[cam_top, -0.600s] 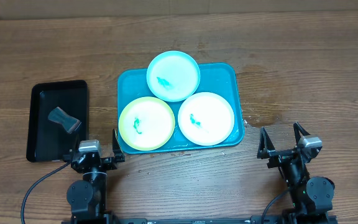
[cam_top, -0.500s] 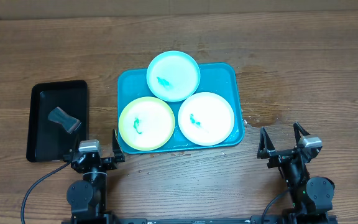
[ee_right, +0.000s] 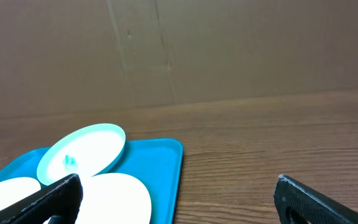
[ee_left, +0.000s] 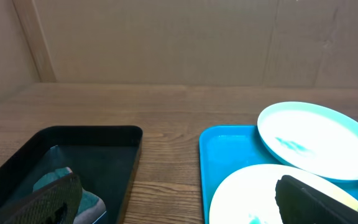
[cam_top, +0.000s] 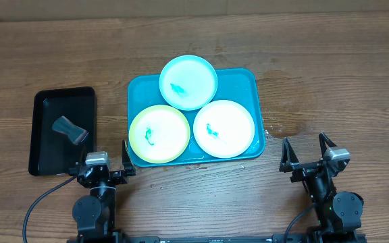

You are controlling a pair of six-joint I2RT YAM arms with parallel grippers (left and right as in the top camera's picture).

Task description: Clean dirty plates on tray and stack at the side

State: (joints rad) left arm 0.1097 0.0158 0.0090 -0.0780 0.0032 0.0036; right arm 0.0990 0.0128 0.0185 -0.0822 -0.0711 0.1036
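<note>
Wooden table (cam_top: 343,74) backed by a cardboard wall (ee_left: 166,37). Overhead: left gripper (cam_top: 107,156) and right gripper (cam_top: 305,150) sit low at the near edge, pointing away, fingers spread wide, empty. Tray (cam_top: 247,79) lies centre, holding blue plate (cam_top: 188,82) far, green plate (cam_top: 159,134) and white plate (cam_top: 223,128) near, all smeared teal. Left wrist: black tray (ee_left: 92,130) left, tray right. Right wrist: tray left, table right.

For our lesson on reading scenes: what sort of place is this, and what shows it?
Likely a robot test bench, not a kitchen: left gripper and right gripper at a wooden table, a cardboard backdrop, smeared plates set out on a tray.
</note>
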